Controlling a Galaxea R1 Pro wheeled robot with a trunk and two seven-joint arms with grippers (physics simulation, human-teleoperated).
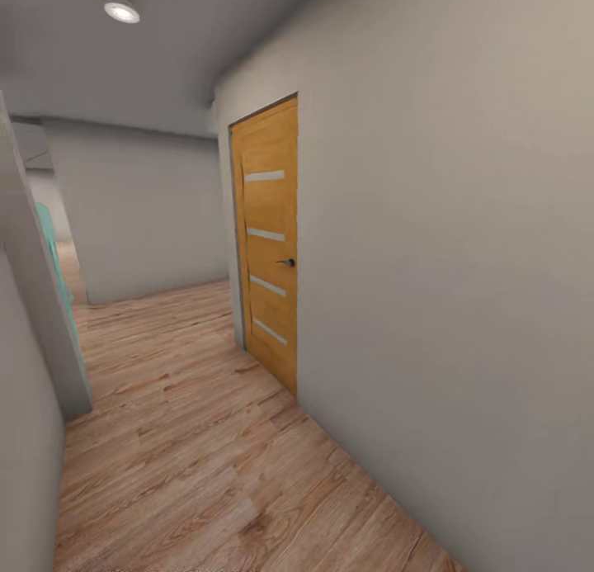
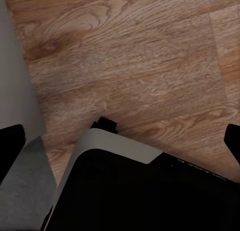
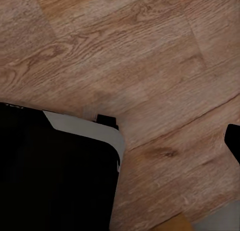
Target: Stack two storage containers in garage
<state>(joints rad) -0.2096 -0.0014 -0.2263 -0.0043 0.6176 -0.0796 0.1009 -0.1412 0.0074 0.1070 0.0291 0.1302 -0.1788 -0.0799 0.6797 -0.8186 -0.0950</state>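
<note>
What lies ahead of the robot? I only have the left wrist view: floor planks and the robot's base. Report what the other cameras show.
Observer: A narrow hallway, with a closed wooden door set in the wall on the right in the head view.
Operator: Describe that door.
Observer: It is orange-brown, with four pale horizontal strips and a dark handle near its right edge.
Operator: Now tell me what is on the left side.
Observer: A teal edge shows past a grey wall corner. I cannot tell what it belongs to.
</note>
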